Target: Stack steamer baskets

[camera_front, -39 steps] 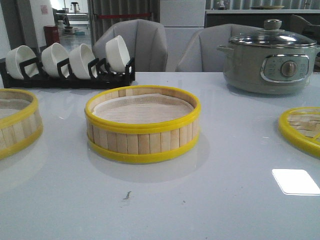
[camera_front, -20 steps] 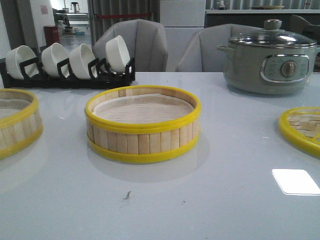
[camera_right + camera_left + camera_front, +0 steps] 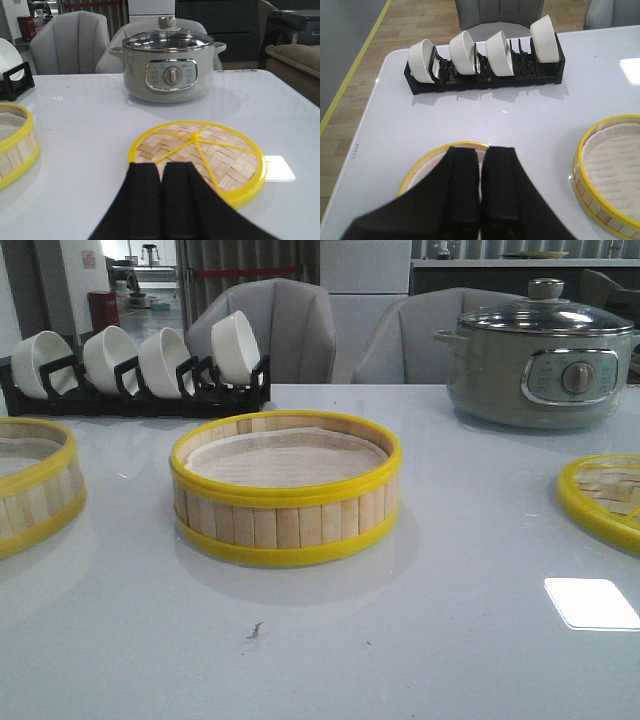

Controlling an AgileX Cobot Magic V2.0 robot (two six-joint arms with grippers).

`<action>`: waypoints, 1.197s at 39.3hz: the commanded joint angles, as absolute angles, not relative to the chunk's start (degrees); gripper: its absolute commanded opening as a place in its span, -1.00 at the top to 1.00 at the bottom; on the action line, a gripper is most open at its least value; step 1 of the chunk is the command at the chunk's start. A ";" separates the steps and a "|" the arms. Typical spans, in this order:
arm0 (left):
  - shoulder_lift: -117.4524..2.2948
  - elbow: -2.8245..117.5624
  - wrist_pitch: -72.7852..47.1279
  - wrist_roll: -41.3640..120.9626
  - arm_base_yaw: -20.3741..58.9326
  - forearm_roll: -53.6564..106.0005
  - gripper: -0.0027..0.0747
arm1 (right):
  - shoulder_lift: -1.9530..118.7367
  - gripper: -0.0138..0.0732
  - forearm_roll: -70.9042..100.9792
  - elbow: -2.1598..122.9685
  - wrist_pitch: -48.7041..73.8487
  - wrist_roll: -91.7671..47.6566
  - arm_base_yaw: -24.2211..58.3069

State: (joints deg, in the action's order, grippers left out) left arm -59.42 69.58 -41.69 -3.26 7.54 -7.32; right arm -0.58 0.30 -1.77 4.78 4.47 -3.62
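A steamer basket [image 3: 285, 490] with yellow rims and a white liner stands in the middle of the table; it also shows in the left wrist view [image 3: 610, 172]. A second basket [image 3: 30, 480] is at the left edge, partly cut off; in the left wrist view [image 3: 427, 165] it lies under my left gripper [image 3: 481, 150], which is shut and empty above it. The woven lid [image 3: 605, 498] lies flat at the right. In the right wrist view my right gripper [image 3: 163, 165] is shut and empty over the near edge of the lid [image 3: 210, 150].
A black rack with white bowls [image 3: 135, 365] stands at the back left. A grey-green electric pot with a glass lid [image 3: 540, 355] stands at the back right. Grey chairs are behind the table. A bright light patch [image 3: 590, 602] reflects on the table.
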 commanded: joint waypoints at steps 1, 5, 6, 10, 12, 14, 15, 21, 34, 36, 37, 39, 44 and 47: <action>-58.69 71.58 -37.56 -3.47 7.85 -7.48 0.65 | -1.77 0.53 0.35 -0.90 -0.71 4.53 -3.52; -58.69 71.58 -37.68 -3.47 7.85 -7.48 0.65 | -1.77 0.53 0.35 -0.90 -4.57 4.53 -3.52; -58.69 71.58 -37.80 -3.47 7.85 -7.48 0.65 | -1.77 0.53 0.35 -0.90 -5.70 4.53 -3.52; -58.69 71.58 -38.03 -3.47 7.85 -7.58 0.65 | -1.77 0.53 0.35 -0.90 -9.39 4.53 -3.52; -58.69 71.58 -38.07 -3.47 7.85 -7.69 0.65 | -1.77 0.53 0.35 -0.90 -10.65 4.53 -3.52; -58.69 71.58 -38.07 -3.47 7.85 -7.69 0.65 | -1.77 0.53 0.35 -0.90 -11.67 4.53 -3.52; -58.69 71.58 -38.07 -3.47 7.85 -7.69 0.65 | -1.77 0.53 0.35 -0.90 -11.94 4.53 -3.52; -58.69 71.58 -38.20 -3.47 7.85 -7.69 0.65 | -1.77 0.53 0.47 -0.18 -13.64 7.37 -3.52; -58.69 71.58 -38.42 -3.47 7.85 -8.13 0.65 | 15.06 0.53 2.07 24.30 12.19 13.74 -3.43; -58.69 71.58 -38.53 -3.47 7.85 -8.13 0.65 | 20.00 0.53 1.19 29.34 14.21 13.66 -3.43; -58.69 71.58 -38.53 -3.47 7.85 -8.13 0.65 | 22.60 0.53 1.09 31.31 14.90 13.66 -3.43; -58.69 71.58 -38.53 -3.47 7.85 -8.13 0.65 | 27.62 0.53 1.05 34.47 16.12 13.66 -3.43; -58.69 71.58 -38.53 -3.47 7.85 -8.01 0.65 | 37.18 0.53 1.05 40.55 17.40 13.62 -3.43; -58.69 71.58 -38.60 -3.47 7.85 -7.92 0.65 | 40.75 0.53 1.05 41.99 16.68 13.62 -3.43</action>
